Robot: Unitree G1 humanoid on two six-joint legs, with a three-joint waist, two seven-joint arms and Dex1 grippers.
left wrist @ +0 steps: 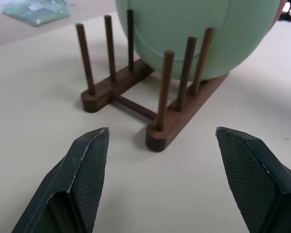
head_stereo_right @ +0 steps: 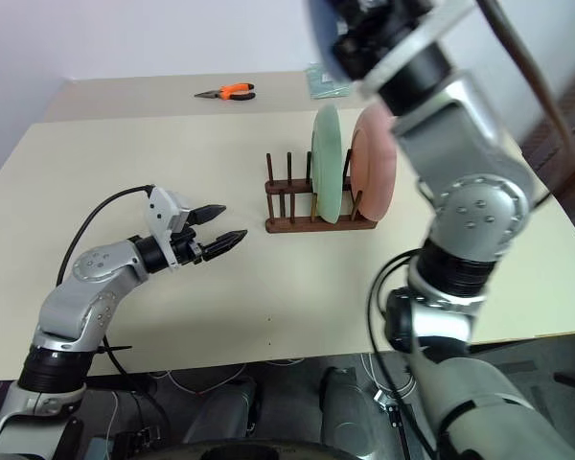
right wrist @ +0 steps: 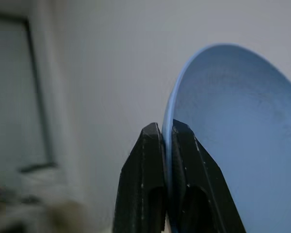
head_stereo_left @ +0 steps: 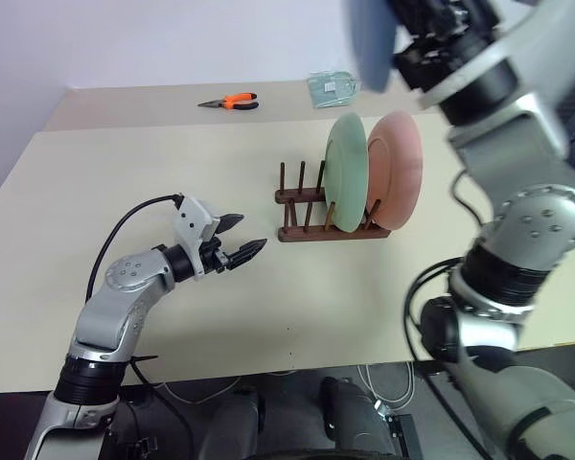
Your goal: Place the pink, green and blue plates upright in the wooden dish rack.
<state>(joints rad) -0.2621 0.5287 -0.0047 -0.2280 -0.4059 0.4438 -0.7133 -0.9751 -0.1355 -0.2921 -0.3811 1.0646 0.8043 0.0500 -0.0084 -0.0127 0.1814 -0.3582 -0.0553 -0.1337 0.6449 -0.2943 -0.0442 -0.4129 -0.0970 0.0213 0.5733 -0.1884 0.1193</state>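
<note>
Table (head_stereo_left: 125,172) left of dish rack (head_stereo_left: 302,206) lies bare.

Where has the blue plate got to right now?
The blue plate is up in the air, pinched by its rim in the robot's right hand, above the wooden dish rack holding the green and pink plates.

Beige table (head_stereo_left: 125,192) bears rack (head_stereo_left: 311,225), pliers (head_stereo_left: 232,101).

Green plate (head_stereo_left: 346,172) and pink plate (head_stereo_left: 396,170) upright in rack (head_stereo_left: 311,216).
</note>
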